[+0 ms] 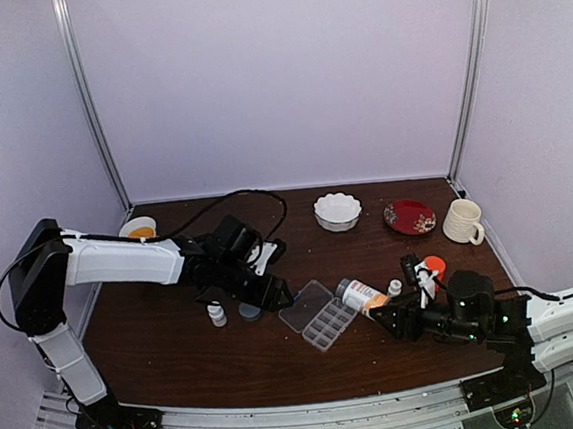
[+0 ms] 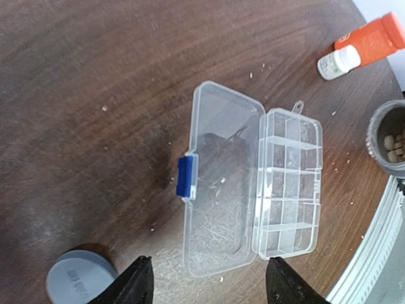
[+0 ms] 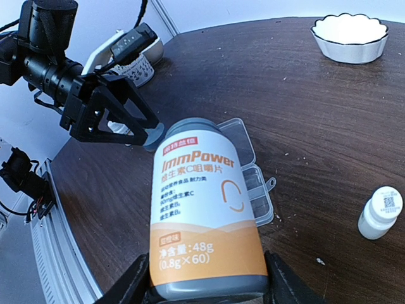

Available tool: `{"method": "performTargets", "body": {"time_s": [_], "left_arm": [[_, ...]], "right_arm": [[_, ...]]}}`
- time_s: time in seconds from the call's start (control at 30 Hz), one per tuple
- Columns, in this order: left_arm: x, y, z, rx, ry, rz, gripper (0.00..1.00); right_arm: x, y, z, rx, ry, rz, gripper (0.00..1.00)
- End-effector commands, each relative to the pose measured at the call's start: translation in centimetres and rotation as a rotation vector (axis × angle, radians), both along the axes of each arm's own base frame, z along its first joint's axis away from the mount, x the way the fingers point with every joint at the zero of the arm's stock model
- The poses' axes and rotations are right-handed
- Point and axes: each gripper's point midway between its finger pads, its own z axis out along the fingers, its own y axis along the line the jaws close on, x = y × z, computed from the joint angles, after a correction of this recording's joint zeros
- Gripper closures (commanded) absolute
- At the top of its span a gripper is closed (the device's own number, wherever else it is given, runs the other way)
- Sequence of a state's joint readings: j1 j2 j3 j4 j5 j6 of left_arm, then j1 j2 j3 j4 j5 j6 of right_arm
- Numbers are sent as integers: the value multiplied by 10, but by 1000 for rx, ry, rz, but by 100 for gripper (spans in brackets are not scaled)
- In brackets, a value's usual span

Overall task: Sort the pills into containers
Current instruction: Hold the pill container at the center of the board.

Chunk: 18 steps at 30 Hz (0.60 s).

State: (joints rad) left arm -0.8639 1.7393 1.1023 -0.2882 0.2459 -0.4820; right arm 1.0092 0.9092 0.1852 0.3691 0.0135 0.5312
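Right claw [image 3: 209, 285] first: I've got its two fingers pinching the supplement bottle [image 3: 202, 209] low on its orange band. It's one smooth white-and-orange plastic cylinder. On my right wrist view its long axis runs six to twelve, grey neck at twelve, aimed at the organizer box [image 3: 261, 193]. From the top camera the bottle lies on a four-to-ten line, mouth at ten, just beside the box.

Over on the left wrist view, a grey-rimmed round opening [image 2: 373, 139] sits at three o'clock on the frame edge. I see the pills [image 2: 393, 147] inside it, pale tan pellets, too small to count.

Left claw [image 2: 209, 282] is spread, nothing between the fingers, hovering at six o'clock of the box. That's one box, clear thin plastic, rectangular, with its lid folded flat toward nine and one blue latch [image 2: 186, 177]. Its long axis runs twelve to six here, one to seven from above. The tray half shows two columns of little square cells, no firm count.

One round grey cap [image 2: 79, 278] lies at this claw's eight o'clock. Two small white bottles [image 1: 216, 314] stand on the dark wood-grain table [image 1: 158, 356], one on either side of the box.
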Motion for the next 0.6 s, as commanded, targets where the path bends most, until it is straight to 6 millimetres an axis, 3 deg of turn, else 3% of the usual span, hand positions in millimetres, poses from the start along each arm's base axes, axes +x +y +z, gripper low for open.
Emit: {"method": "performTargets", "body": {"time_s": [0.0, 0.2, 0.43, 0.57], "left_arm": [[6, -14, -4, 1, -13, 4, 36], [3, -18, -25, 5, 50, 21, 38], [-1, -23, -32, -13, 82, 6, 55], [-1, -22, -36, 1, 101, 15, 60]], "right_arm": [[4, 2, 3, 11, 3, -11, 100], [4, 6, 0, -8, 12, 4, 100], [2, 11, -2, -16, 23, 26, 100], [3, 13, -2, -21, 29, 27, 100]]}}
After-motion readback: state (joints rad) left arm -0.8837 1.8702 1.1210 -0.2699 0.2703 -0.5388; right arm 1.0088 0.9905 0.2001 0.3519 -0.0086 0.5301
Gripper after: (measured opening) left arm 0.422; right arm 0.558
